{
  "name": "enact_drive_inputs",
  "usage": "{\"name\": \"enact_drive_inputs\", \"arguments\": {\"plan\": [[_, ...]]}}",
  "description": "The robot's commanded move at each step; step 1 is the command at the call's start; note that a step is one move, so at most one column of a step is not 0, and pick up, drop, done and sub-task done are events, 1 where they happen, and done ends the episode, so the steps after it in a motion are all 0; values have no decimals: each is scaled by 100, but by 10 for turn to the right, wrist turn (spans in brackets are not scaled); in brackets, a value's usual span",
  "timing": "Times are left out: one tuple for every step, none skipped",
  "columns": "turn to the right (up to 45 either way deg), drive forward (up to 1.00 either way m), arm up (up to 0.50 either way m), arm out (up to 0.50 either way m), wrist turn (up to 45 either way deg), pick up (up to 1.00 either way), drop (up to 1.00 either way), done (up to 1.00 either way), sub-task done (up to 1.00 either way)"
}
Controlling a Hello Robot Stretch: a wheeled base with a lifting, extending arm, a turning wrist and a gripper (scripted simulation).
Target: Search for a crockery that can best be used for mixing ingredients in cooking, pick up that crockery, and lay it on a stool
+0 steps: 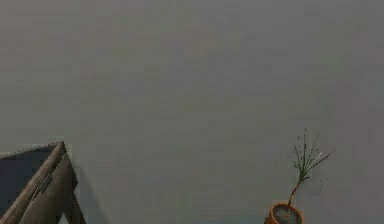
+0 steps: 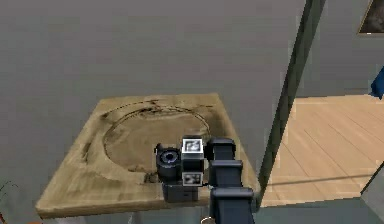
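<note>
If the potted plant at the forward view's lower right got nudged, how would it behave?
The potted plant may tip: thin stems rise well above its small orange pot. The wispy stems would likely flex rather than resist. The pot's base is cut off, so stability is unsure.

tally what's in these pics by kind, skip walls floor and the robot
potted plant: 1
wooden table: 1
dark wood-framed piece: 1
blue shape at the edge, kind unclear: 1
framed picture: 1
total: 5
</note>
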Motion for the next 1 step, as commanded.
{"name": "enact_drive_inputs", "arguments": {"plan": [[0, 0, 8, 0, 0, 0, 0, 0, 0]]}}
